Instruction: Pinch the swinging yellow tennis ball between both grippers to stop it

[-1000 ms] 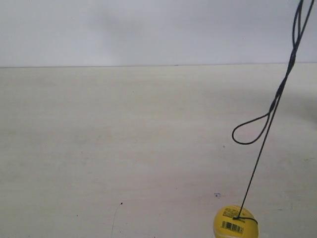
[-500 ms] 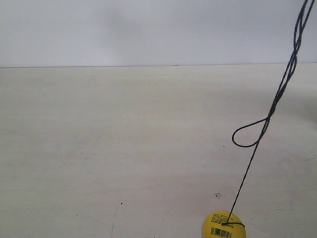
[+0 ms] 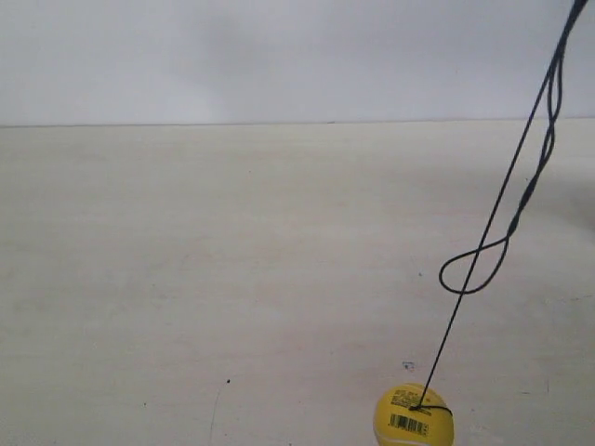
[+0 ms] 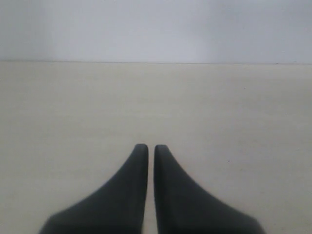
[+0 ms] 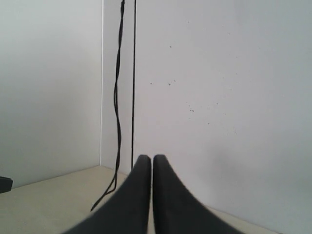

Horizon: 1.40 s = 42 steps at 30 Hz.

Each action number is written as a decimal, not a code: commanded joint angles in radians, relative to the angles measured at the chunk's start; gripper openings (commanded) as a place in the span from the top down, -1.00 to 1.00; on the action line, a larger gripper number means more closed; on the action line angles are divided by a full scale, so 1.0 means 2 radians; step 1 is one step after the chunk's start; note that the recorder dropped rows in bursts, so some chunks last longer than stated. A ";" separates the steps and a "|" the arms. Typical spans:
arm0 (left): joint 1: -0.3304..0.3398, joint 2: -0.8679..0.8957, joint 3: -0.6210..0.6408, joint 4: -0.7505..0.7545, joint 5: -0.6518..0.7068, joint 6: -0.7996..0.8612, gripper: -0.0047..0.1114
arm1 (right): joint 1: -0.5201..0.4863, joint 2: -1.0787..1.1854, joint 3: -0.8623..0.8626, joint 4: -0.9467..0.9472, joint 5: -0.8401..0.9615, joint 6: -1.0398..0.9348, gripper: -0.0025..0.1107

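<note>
the fingers (image 4: 140, 161) of the left gripper (image 4: 150, 146) are sitting all but closed, only a sliver of gap showing, gripping nothing above the pale table (image 4: 73, 107). the right gripper (image 5: 147, 157) is showing the same near-closed, empty tips, facing a white wall (image 5: 219, 97) with the dark string (image 5: 133, 87) hanging just beyond. in the exterior view the yellow tennis ball (image 3: 413, 416) is hanging low at about five o'clock, barcode sticker (image 3: 407, 424) facing out, its string slanting up toward one o'clock with a loop (image 3: 469, 293) partway.
</note>
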 commanded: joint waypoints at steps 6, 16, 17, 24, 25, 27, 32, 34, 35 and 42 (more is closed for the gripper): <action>0.002 -0.001 0.002 0.001 -0.003 0.003 0.84 | 0.001 -0.004 -0.001 0.002 -0.007 0.002 0.96; 0.002 -0.001 0.002 0.001 -0.003 0.003 0.84 | 0.001 -0.004 -0.001 0.002 -0.007 0.002 0.96; 0.002 -0.001 0.002 0.002 -0.003 0.003 0.84 | 0.001 -0.004 -0.001 0.002 -0.007 0.002 0.96; 0.002 -0.001 0.002 0.003 -0.003 0.003 0.84 | 0.001 -0.004 -0.001 0.003 -0.007 0.002 0.96; 0.002 -0.001 0.002 0.003 -0.003 0.003 0.84 | 0.001 -0.004 -0.001 0.010 -0.007 0.002 0.96; 0.001 -0.001 0.002 0.003 -0.003 0.003 0.84 | 0.001 -0.004 0.001 0.047 -0.008 0.002 0.96; 0.001 -0.001 0.002 0.003 -0.004 0.003 0.84 | 0.001 -0.004 0.030 0.319 -0.010 0.002 0.96; 0.001 -0.001 0.002 0.003 -0.004 0.003 0.84 | 0.001 -0.004 0.048 0.406 -0.010 0.002 0.96; 0.001 -0.001 0.002 0.003 -0.004 0.003 0.84 | 0.001 -0.004 0.058 0.440 -0.010 0.002 0.96; 0.001 -0.001 0.002 0.003 -0.004 0.003 0.84 | 0.000 -0.004 0.064 0.485 0.088 0.002 0.96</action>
